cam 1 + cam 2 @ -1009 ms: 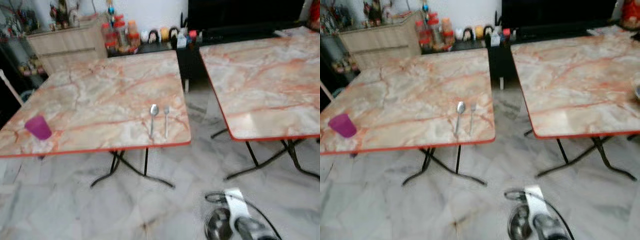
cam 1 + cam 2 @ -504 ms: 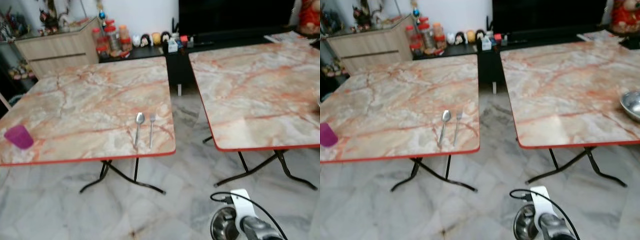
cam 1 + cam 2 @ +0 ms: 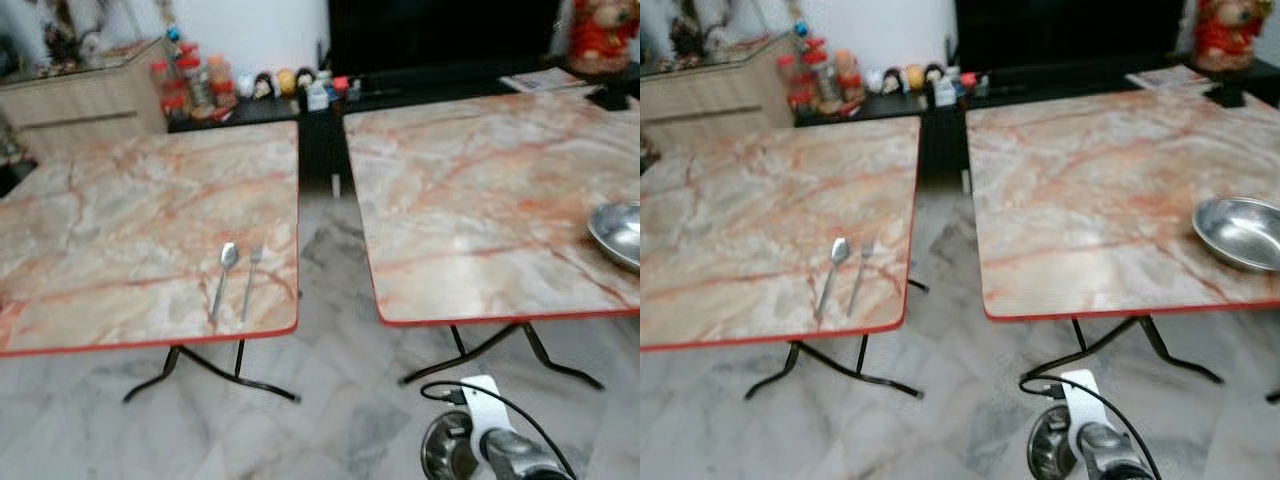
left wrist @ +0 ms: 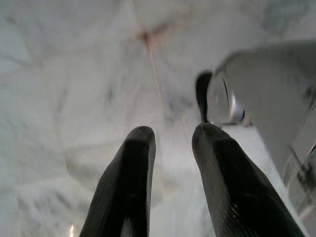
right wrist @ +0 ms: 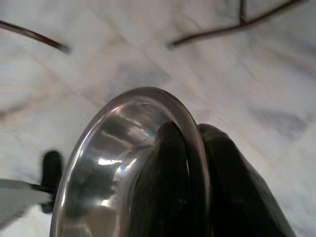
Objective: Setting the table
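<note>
Carrying a shiny steel bowl [image 5: 123,168] pinched in my right gripper [image 5: 197,163]; metal spoon [image 3: 224,279] and fork [image 3: 249,281] laid, left gripper [image 4: 170,148] slightly apart, empty.

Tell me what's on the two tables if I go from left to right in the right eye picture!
spoon → fork → gap between the tables, with floor showing → metal bowl on the right table
</note>
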### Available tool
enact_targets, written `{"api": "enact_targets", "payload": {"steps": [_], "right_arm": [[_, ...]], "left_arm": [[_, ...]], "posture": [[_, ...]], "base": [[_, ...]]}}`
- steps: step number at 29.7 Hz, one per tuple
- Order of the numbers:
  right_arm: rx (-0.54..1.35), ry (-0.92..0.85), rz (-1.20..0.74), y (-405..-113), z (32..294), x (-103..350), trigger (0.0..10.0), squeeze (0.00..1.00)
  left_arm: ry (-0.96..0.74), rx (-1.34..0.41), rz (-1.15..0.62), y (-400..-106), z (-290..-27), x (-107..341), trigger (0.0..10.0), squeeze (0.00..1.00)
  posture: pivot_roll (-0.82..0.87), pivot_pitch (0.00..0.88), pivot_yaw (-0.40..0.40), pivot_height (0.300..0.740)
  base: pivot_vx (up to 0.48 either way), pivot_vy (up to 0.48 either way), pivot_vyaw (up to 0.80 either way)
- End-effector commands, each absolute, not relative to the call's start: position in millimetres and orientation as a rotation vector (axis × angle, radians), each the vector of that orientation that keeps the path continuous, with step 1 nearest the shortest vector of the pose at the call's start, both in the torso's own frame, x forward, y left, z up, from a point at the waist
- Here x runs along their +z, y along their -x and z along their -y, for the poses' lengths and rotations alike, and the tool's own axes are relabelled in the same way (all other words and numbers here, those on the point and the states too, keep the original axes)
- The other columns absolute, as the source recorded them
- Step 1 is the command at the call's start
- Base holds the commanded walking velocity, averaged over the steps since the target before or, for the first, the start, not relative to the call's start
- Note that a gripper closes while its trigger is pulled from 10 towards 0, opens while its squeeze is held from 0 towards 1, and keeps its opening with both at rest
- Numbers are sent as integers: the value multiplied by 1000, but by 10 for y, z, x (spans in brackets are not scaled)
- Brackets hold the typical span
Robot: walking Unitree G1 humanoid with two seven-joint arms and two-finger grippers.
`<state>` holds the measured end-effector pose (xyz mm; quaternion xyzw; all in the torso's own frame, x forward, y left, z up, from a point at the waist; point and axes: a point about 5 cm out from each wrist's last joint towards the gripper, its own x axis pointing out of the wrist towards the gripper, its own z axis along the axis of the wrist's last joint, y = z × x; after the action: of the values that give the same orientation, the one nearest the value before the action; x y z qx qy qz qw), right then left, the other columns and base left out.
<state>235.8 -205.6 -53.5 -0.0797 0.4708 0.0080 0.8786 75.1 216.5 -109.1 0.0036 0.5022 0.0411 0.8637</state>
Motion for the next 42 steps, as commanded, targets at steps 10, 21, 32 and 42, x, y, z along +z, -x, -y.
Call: {"api": "enact_targets", "payload": {"steps": [10, 21, 32, 42], "right_arm": [[-12, 175, -1007, -2288, 2175, -556, 10000, 0], [-12, 173, -1008, -2287, 2172, -558, 10000, 0], [-12, 174, -1008, -2288, 2177, -556, 10000, 0], [-12, 176, -1010, -2284, 2183, -557, 10000, 0]], "left_arm": [[-16, 72, -1045, -798, -2177, -1080, 10000, 0], [-19, 68, -1043, -801, -2180, -1078, 10000, 0], [-18, 71, -1041, -802, -2175, -1078, 10000, 0], [-15, 67, -1041, -797, -2170, -1079, 10000, 0]], "posture": [[-81, 0, 69, 736], [-81, 0, 70, 736], [-80, 0, 68, 736], [-79, 0, 66, 736]], "base": [[0, 0, 0], [0, -67, 0], [0, -424, 0], [0, -434, 0]]}}
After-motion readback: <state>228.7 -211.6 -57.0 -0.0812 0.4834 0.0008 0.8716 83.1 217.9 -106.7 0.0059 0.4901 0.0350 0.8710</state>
